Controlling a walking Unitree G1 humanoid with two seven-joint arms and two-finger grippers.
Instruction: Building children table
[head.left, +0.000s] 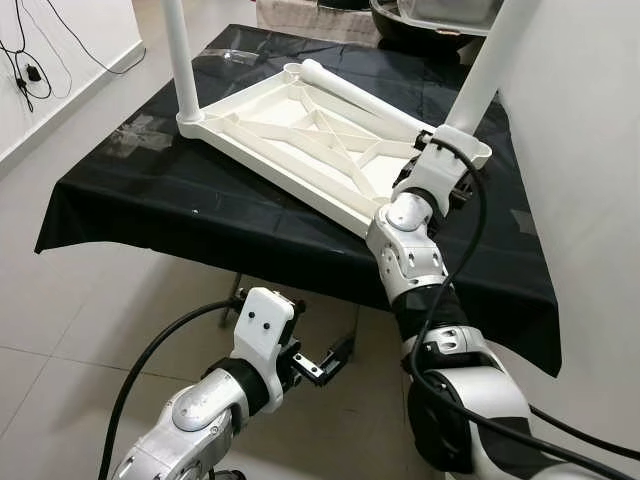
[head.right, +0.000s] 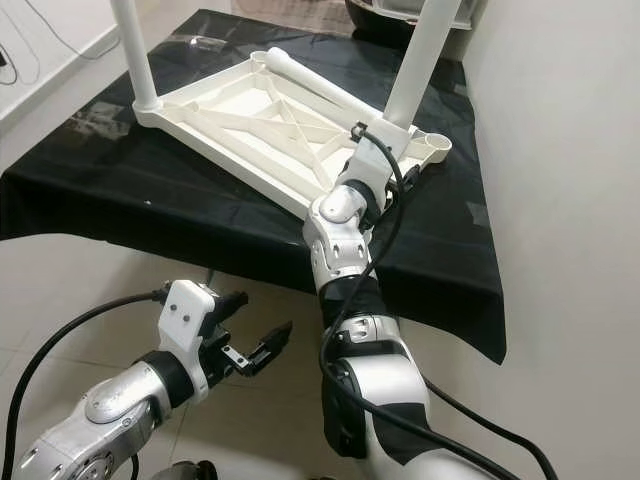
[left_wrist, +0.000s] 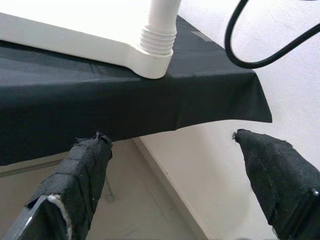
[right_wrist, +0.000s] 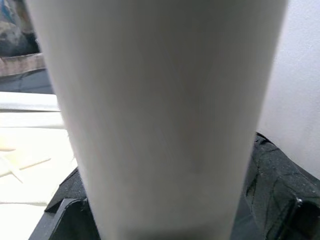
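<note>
A white plastic table top (head.left: 300, 130) lies upside down on a black-draped table (head.left: 170, 200). Two white legs stand upright in its corner sockets, one at the left (head.left: 182, 60) and one at the near right (head.left: 487, 70). A third leg (head.left: 360, 95) lies loose across the underside. My right gripper (head.left: 448, 140) is shut on the base of the near right leg (right_wrist: 160, 100), which sits between its fingers (right_wrist: 275, 185). My left gripper (head.left: 335, 358) hangs open below the table's front edge. In its wrist view a threaded leg end (left_wrist: 157, 37) sits in a corner socket.
The black cloth (head.right: 440, 260) hangs over the table edges. A white wall (head.left: 590, 150) runs close along the right side. Dark containers (head.left: 420, 30) stand behind the table. Cables (head.left: 25, 70) hang on the left wall. Tiled floor (head.left: 70, 330) lies in front.
</note>
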